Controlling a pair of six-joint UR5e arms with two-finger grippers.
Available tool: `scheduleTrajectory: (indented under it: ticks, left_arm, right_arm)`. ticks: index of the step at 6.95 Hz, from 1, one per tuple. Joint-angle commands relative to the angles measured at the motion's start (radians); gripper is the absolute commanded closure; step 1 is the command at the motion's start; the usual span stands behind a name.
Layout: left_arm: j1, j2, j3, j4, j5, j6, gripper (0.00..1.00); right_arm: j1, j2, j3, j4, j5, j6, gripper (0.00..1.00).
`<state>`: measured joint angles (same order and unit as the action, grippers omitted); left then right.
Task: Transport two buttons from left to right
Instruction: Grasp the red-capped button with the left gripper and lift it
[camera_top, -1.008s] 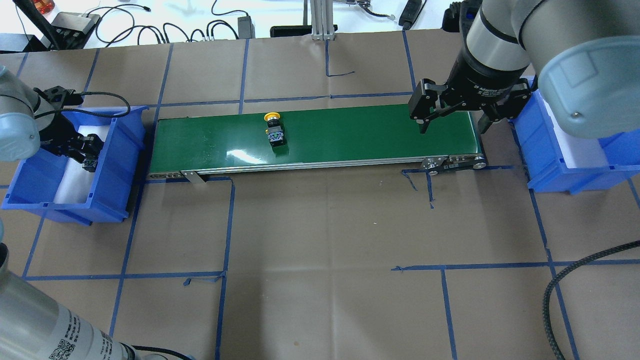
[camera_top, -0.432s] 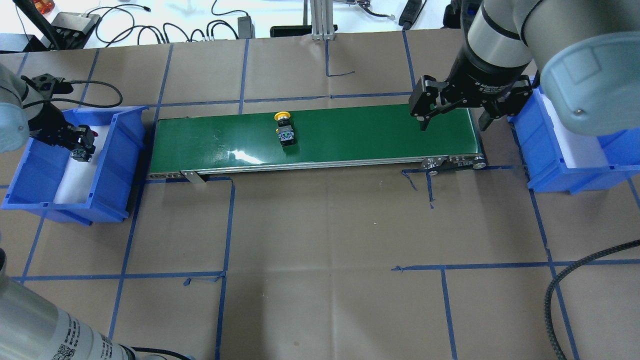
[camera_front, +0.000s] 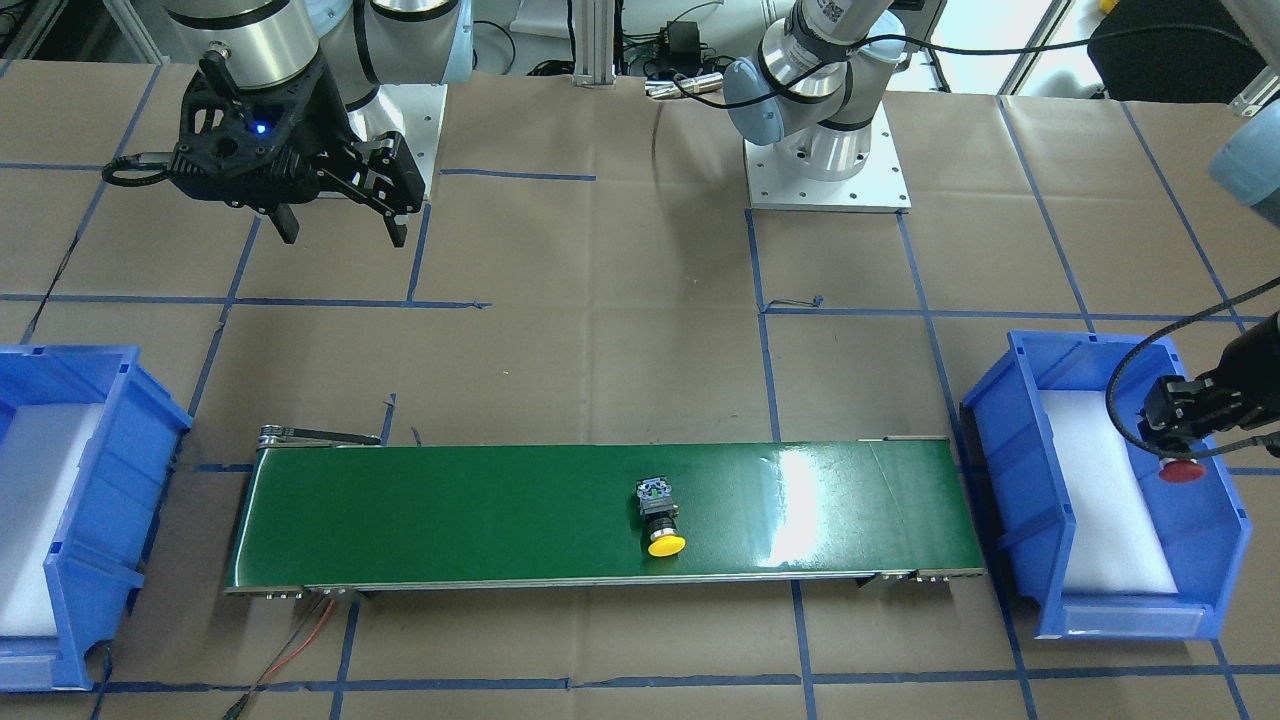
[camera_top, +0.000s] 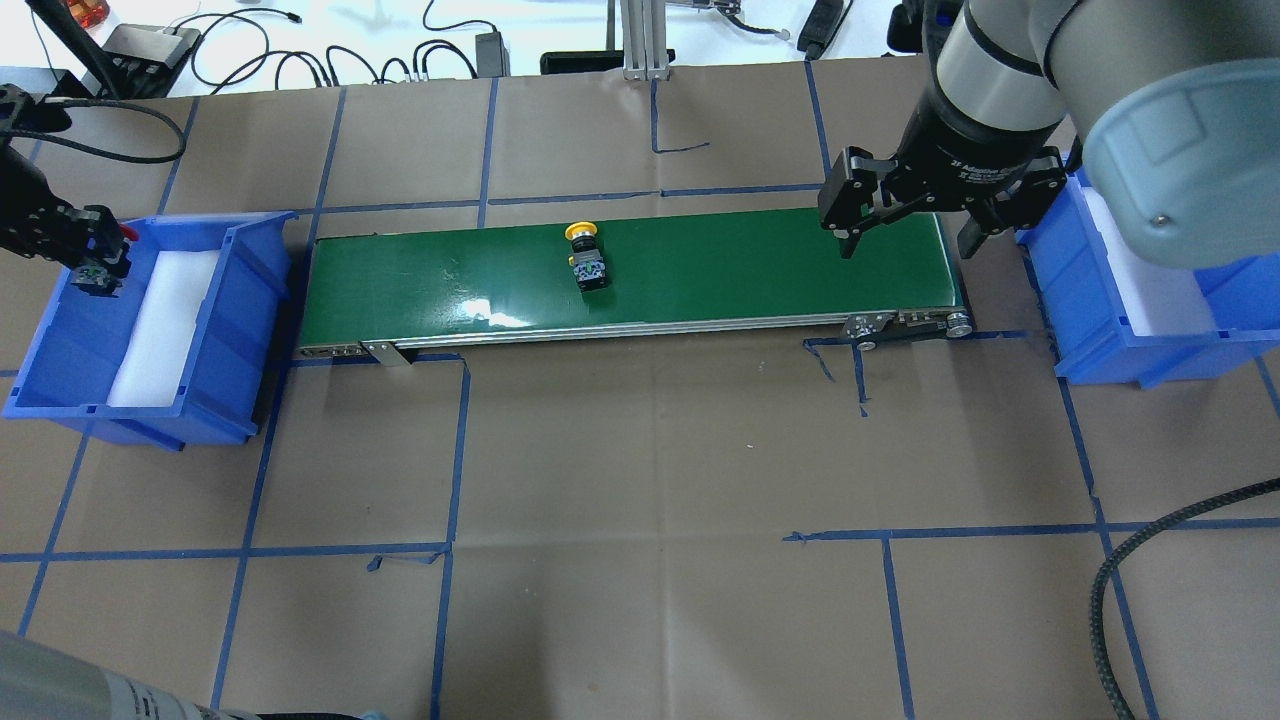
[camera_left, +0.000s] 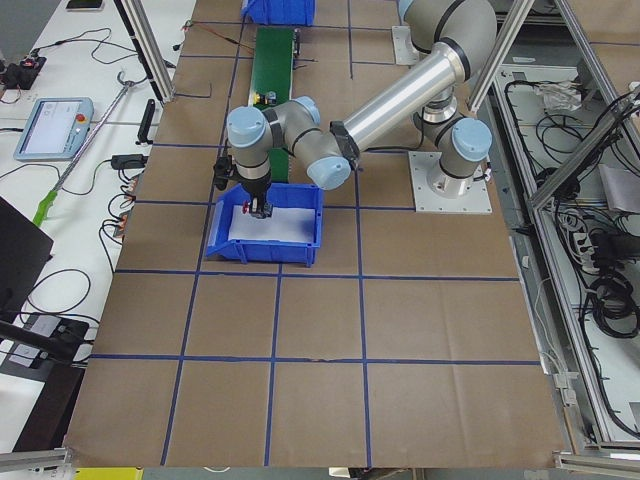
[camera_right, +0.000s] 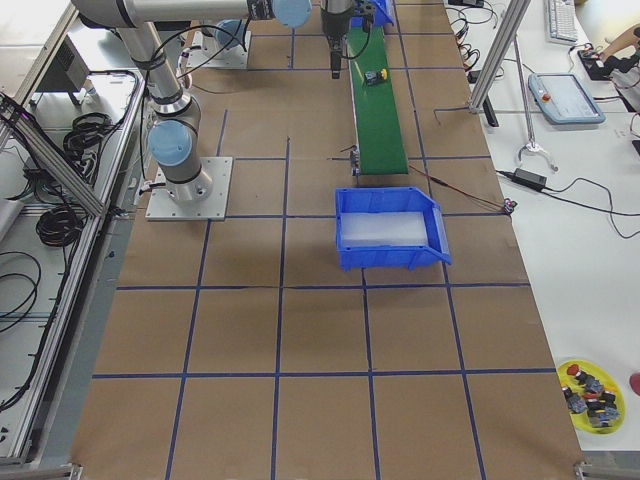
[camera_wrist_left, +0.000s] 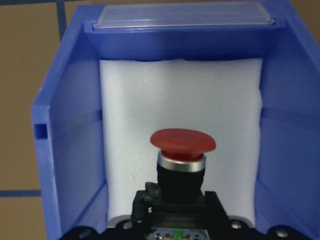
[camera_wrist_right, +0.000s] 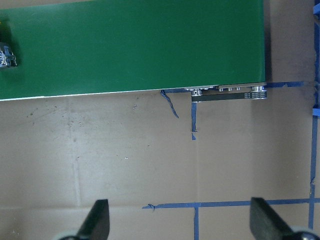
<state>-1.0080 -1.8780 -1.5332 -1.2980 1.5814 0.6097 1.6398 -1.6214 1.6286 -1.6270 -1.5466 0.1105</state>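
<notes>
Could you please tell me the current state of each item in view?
yellow button, lying on its side on the green belt
red button, gripped, held over the left bin
left tool, shut on the red button
right tool, open, empty, near the belt's right end
right bin, only foam inside

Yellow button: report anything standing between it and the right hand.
Nothing visible does. Only bare green belt lies between the yellow button and the open right hand, which is raised near the belt's right end.
</notes>
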Motion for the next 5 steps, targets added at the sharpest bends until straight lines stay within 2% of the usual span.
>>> scheduleTrajectory:
  ticks: [1,3,5]
  left_arm:
    - [-0.010,0.034,0.016,-0.063,0.002,-0.016,0.87]
    - [-0.090,0.019,0.016,-0.058,-0.009,-0.139,0.87]
    - [-0.241,0.039,-0.002,-0.063,-0.008,-0.395,0.87]
  right_arm:
    - [0.000,0.000,0.000,-0.001,0.000,0.000,0.00]
    - [0.000,0.000,0.000,-0.001,0.002,0.001,0.00]
    - [0.000,-0.002,0.000,-0.005,0.002,0.003,0.00]
